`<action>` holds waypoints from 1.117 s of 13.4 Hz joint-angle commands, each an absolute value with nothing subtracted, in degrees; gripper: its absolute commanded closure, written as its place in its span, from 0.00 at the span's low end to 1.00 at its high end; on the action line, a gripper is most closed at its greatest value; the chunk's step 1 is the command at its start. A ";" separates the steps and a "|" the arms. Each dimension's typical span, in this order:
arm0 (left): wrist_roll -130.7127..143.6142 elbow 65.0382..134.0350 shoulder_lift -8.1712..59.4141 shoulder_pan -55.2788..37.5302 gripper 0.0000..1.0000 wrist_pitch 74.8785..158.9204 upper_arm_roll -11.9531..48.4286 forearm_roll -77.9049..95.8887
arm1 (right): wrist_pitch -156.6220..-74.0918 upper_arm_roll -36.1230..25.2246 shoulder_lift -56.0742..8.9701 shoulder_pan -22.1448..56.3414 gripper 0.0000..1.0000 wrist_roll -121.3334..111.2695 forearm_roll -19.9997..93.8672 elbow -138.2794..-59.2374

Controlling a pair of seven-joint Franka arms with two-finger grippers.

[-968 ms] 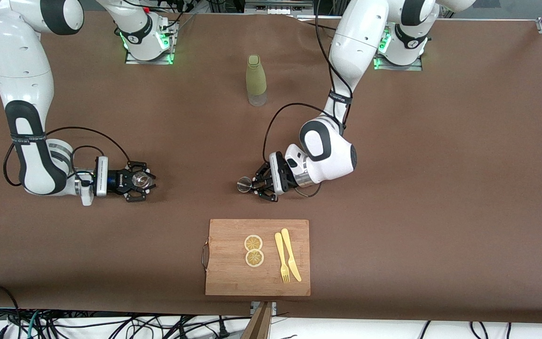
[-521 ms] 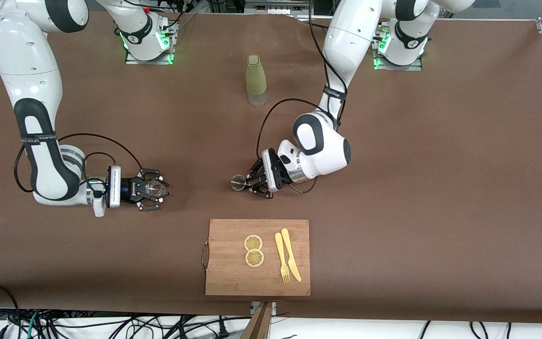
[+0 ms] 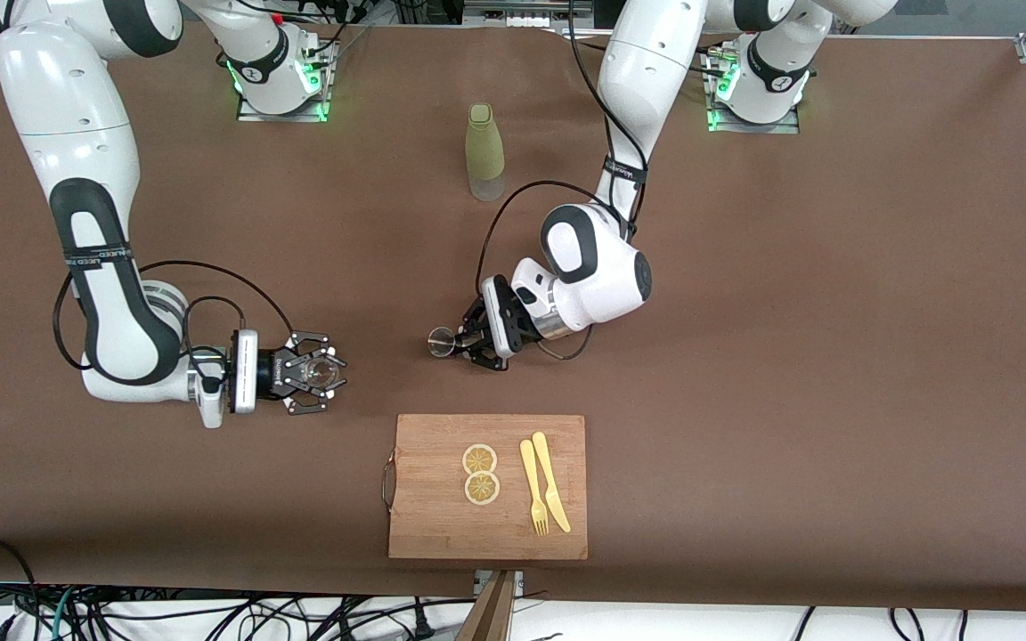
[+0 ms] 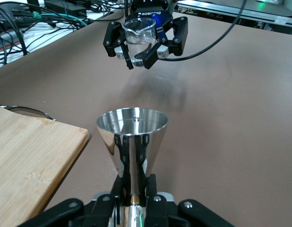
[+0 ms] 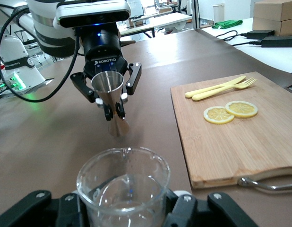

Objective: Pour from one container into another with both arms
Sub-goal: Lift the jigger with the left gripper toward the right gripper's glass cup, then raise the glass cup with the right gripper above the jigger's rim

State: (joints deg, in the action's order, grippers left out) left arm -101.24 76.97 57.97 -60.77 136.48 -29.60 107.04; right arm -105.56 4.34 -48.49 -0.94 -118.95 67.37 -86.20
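Lower half of the steel jigger partly hidden among the fingers of the left gripper; its top cone showed whole in the left wrist view, upright, shiny, mouth open. Base of the glass cup cut off in the right wrist view; whether it held any liquid was hard to tell. Right gripper pinched the cup, clear and colourless with a small pouring lip, above bare table toward the right arm's end. Left gripper clamped on the jigger above the table's middle. Open brown table between the two grippers, which stood well apart. Wooden board nearer the front camera than the jigger, carrying lemon slices, fork and knife. Green bottle upright, well clear, near the bases.
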 commanded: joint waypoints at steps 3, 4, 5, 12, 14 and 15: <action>-98.70 72.07 62.57 -62.14 1.00 138.25 -31.90 110.03 | -108.45 5.45 -47.64 0.96 0.70 -113.21 67.76 -85.25; -98.70 71.55 63.27 -62.23 1.00 138.95 -32.08 110.39 | -108.98 5.54 -47.64 1.49 0.70 -112.25 67.59 -85.17; -98.70 71.37 63.98 -62.49 1.00 139.91 -32.08 110.39 | -109.59 5.54 -47.55 2.02 0.70 -111.45 67.50 -85.17; -97.04 69.96 64.42 -62.40 1.00 140.10 -32.17 110.48 | -118.46 5.62 -47.55 7.64 0.70 -107.40 67.41 -85.17; -96.16 69.87 64.42 -62.40 1.00 140.10 -32.17 110.39 | -120.31 5.97 -47.55 8.96 0.71 -107.32 66.54 -85.17; -95.80 69.79 64.42 -62.40 1.00 140.10 -32.17 110.39 | -121.11 5.98 -47.55 9.40 0.71 -107.05 65.75 -85.17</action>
